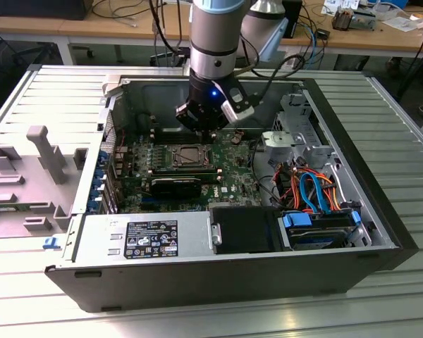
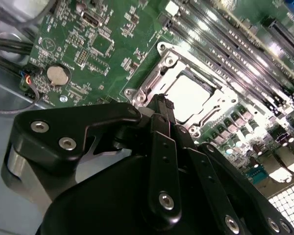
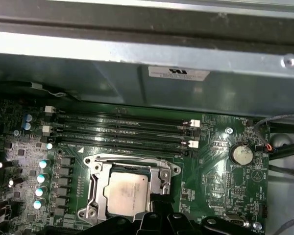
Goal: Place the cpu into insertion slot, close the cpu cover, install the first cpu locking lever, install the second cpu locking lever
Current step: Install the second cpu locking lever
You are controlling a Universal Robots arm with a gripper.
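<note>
The cpu (image 3: 127, 191), dull silver and square, lies in the insertion slot (image 1: 190, 156) on the green motherboard (image 3: 220, 176). The cpu cover (image 3: 99, 188) lies flat around it as a silver frame, with the chip showing through its cutout. Both wrist views show this; in the second wrist view the cpu (image 2: 191, 95) sits inside the cover (image 2: 154, 78). A thin metal lever (image 3: 132, 159) runs along the socket's side towards the memory slots. My gripper (image 2: 161, 104) hovers at the socket's edge, shut, with nothing visible between its black fingers. It also appears as the gripper (image 3: 159, 198) and, above the socket, the gripper (image 1: 206, 127).
Long black memory slots (image 3: 122, 129) run beside the socket, and a coin battery (image 3: 241, 154) sits on the board. The open case holds a power supply (image 1: 144, 239), coloured cables (image 1: 310, 186) and a drive cage (image 1: 292, 144). A grey metal case wall (image 3: 137, 73) rises behind the board.
</note>
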